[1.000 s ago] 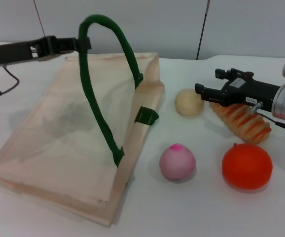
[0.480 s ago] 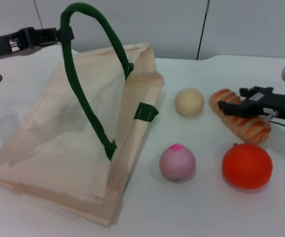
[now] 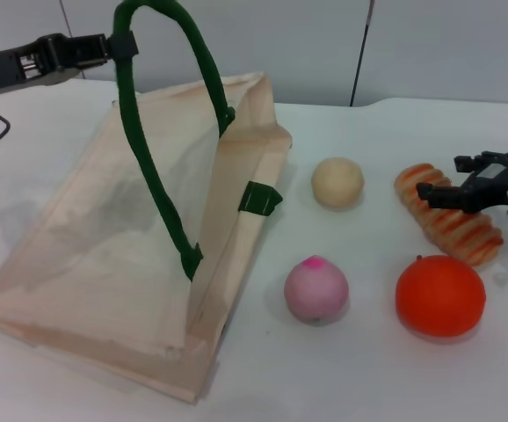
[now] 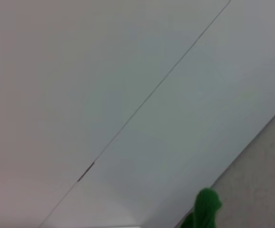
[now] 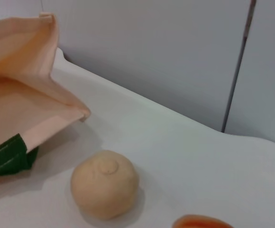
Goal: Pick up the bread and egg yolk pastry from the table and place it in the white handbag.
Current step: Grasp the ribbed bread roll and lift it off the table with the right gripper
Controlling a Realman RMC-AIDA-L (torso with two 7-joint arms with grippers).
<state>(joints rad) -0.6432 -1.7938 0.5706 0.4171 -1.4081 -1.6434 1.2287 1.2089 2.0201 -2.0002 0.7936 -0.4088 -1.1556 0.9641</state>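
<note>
Bag: left side of table, mouth held up by left gripper clamped on green handle.
Bread: right edge, not yet lifted; right gripper spread open above.
Pastry: mid-table, untouched.
Done: nothing bagged.

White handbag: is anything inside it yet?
Nothing shows in the white handbag; its interior is mostly hidden by cloth. The bread and egg yolk pastry still lie on the table. The left hand holds the green handle up.

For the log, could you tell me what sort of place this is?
Probably a lab test bench: a bare white table, plain grey wall panels, and toy foods beside a cloth bag.
</note>
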